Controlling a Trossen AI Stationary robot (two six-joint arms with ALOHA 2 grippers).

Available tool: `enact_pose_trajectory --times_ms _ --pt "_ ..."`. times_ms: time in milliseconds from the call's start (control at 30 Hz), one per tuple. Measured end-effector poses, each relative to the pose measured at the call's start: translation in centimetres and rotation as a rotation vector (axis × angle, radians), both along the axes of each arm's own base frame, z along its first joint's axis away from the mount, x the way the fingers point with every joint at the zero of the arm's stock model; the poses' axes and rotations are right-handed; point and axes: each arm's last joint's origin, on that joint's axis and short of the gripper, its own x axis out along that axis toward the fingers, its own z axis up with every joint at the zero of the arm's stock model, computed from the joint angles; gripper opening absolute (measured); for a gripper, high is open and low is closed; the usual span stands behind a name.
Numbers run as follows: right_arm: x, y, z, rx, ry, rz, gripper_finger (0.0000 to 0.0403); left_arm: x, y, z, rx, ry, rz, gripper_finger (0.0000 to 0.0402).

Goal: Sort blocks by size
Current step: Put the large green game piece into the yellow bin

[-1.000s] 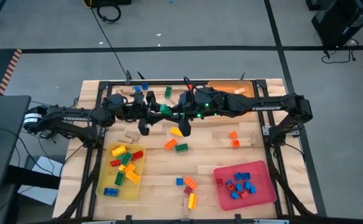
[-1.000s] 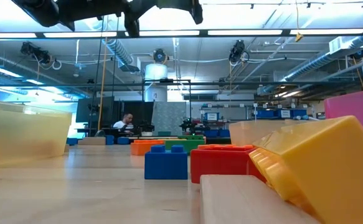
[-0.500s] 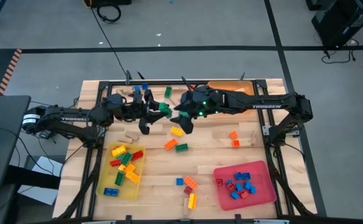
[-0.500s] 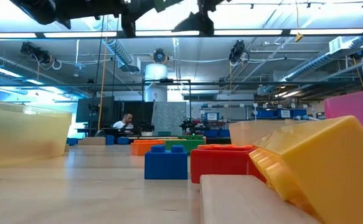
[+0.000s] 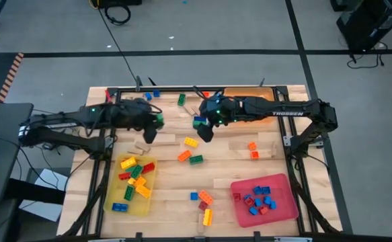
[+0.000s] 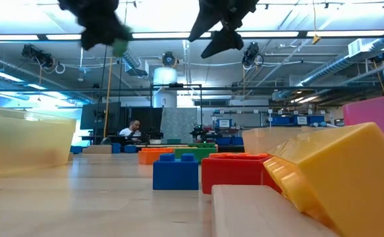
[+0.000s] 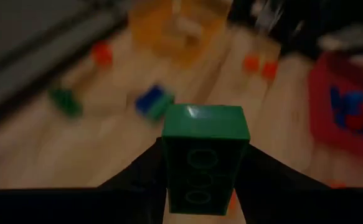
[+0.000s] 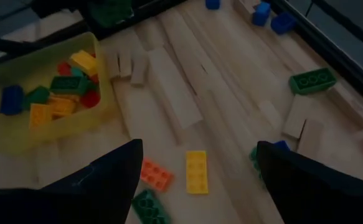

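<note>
The left gripper is holding a green block lengthwise above the counter, with the yellow tray lying nearer it. The right gripper is hanging apart, empty.

Even overhead light, dim wrist views (left one motion-blurred), ceiling-strip glare
</note>
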Motion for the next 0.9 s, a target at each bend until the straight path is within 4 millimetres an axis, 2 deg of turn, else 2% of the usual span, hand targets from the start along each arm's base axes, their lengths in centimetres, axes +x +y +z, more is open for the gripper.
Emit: enact_pose_trajectory --times_ms 167,300,567,700,800,900 --pt "0.0 0.0 0.0 -0.024 0.007 0.020 0.0328 -2.9 -1.7 -1.2 -0.174 0.259 0.141 0.0156" --pt "0.0 0.0 0.0 -0.042 0.011 0.038 0.0328 -4.6 -4.1 -2.6 -0.326 0.290 0.225 0.0156" --pt "-0.2 0.1 -0.2 -0.057 0.044 0.060 0.0323 -5.4 -9.9 -6.9 -0.558 0.299 0.297 0.0156" --pt "-0.4 0.1 -0.4 -0.063 0.074 0.070 0.0325 -5.7 -12.1 -8.7 -0.624 0.348 0.348 0.0156" --pt "-0.4 0.1 -0.4 -0.071 0.079 0.079 0.0323 -5.8 -13.2 -9.6 -0.679 0.430 0.399 0.0156" --pt "-0.4 0.1 -0.4 -0.078 0.080 0.086 0.0321 -5.9 -14.2 -10.5 -0.735 0.581 0.464 0.0156"
